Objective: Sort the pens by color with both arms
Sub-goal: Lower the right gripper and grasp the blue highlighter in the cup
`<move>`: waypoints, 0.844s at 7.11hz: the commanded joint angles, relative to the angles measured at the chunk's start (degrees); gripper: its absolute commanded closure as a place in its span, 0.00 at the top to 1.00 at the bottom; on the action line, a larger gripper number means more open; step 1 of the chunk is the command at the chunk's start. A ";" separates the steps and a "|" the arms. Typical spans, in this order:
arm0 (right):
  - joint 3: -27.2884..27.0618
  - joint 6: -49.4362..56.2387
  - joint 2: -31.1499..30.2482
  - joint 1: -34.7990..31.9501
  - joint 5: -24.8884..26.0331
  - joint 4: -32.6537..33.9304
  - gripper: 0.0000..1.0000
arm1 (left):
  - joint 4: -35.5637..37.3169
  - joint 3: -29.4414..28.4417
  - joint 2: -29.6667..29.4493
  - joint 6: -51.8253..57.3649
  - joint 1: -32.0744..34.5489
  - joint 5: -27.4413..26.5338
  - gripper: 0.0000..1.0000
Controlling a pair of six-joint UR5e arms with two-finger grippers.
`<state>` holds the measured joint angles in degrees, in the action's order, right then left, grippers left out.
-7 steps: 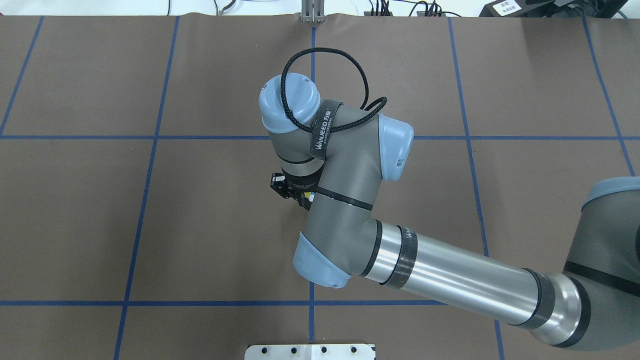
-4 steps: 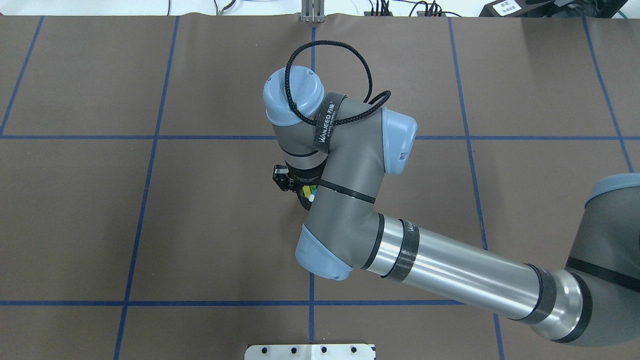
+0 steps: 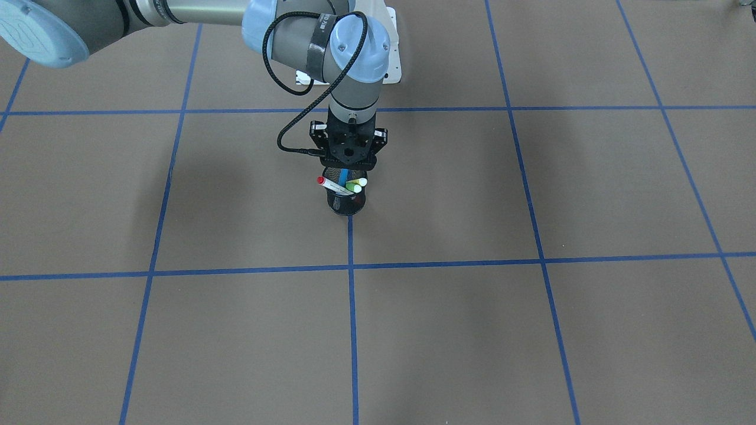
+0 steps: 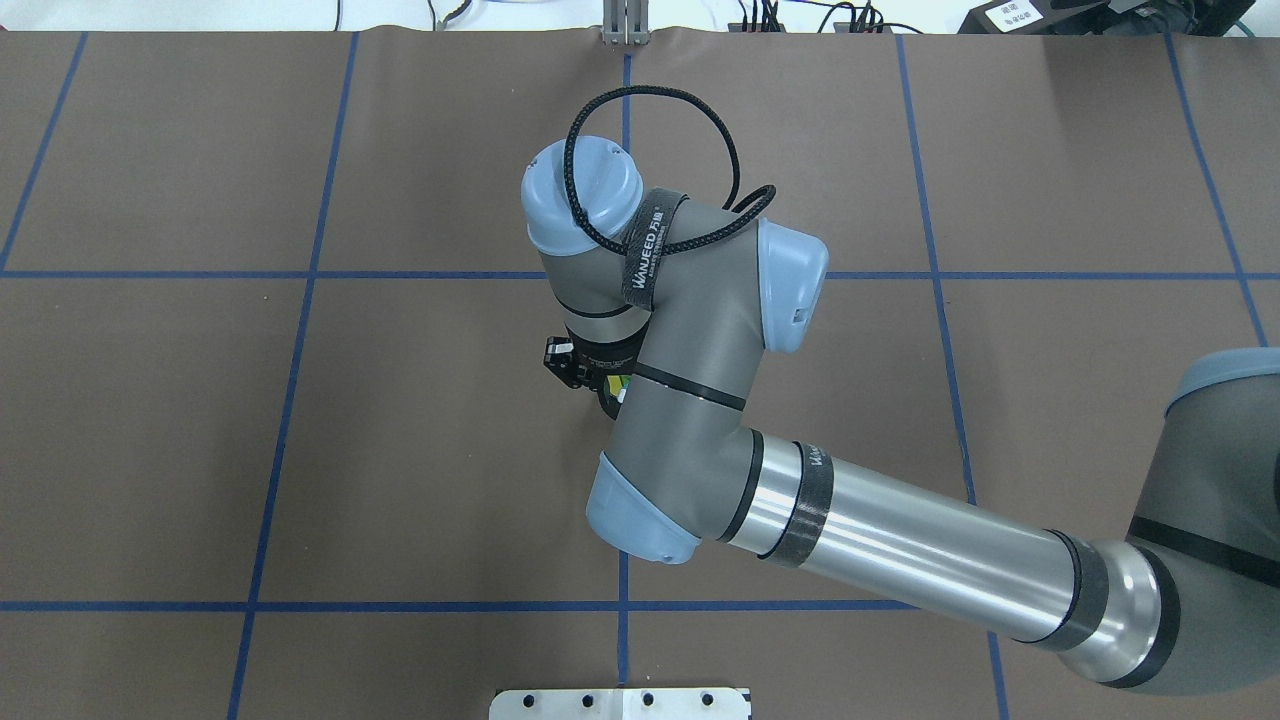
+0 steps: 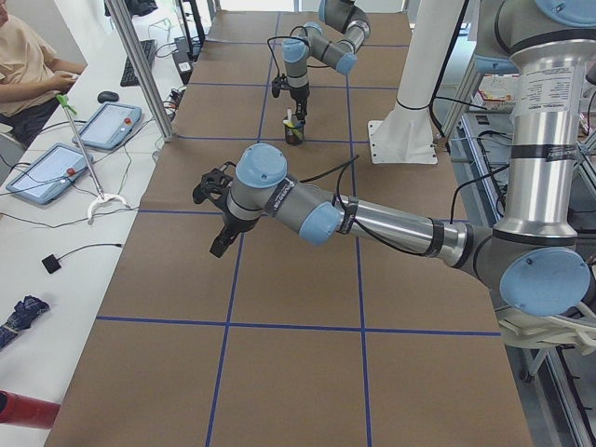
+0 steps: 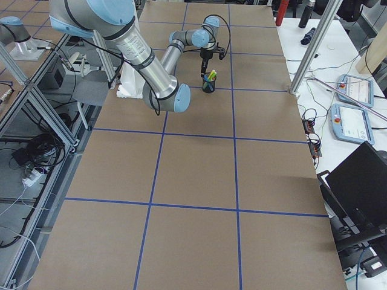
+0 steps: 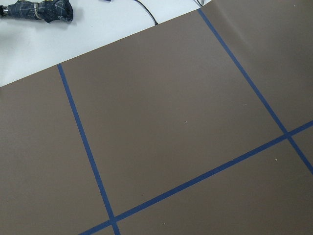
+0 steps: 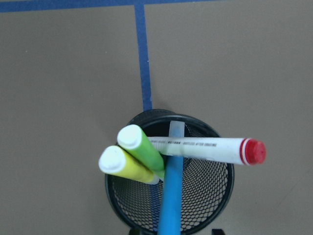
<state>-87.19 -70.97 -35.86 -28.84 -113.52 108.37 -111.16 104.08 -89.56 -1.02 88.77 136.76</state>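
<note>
A black mesh cup (image 3: 345, 203) stands at the table's middle and holds all the pens. In the right wrist view the white pen with the red cap (image 8: 205, 145) leans right, and the green pen (image 8: 142, 149) and yellow pen (image 8: 122, 166) lean left. The blue pen (image 8: 171, 196) rises toward the camera. My right gripper (image 3: 347, 165) hangs straight over the cup. It is open, with a finger on each side of the blue pen (image 3: 344, 175). My left gripper (image 5: 220, 244) hovers over bare table far from the cup; I cannot tell whether it is open or shut.
Blue tape lines divide the brown table cover (image 3: 531, 330) into squares. The white pedestal base (image 4: 620, 702) stands at the robot's edge. A side table with tablets (image 5: 93, 126), a metal post (image 5: 140, 65) and a seated person lies beyond the far edge.
My right wrist has shifted slightly toward the far side of the table while staying over the cup. The pens remain in the cup.
</note>
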 commanded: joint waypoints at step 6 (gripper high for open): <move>0.17 0.30 -0.26 0.28 0.31 -0.09 0.38 | 0.07 -0.01 -0.09 -0.04 0.00 0.00 1.00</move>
<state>-87.02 -70.70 -36.20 -28.57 -113.19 108.31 -111.14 104.06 -89.62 -1.02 88.77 136.76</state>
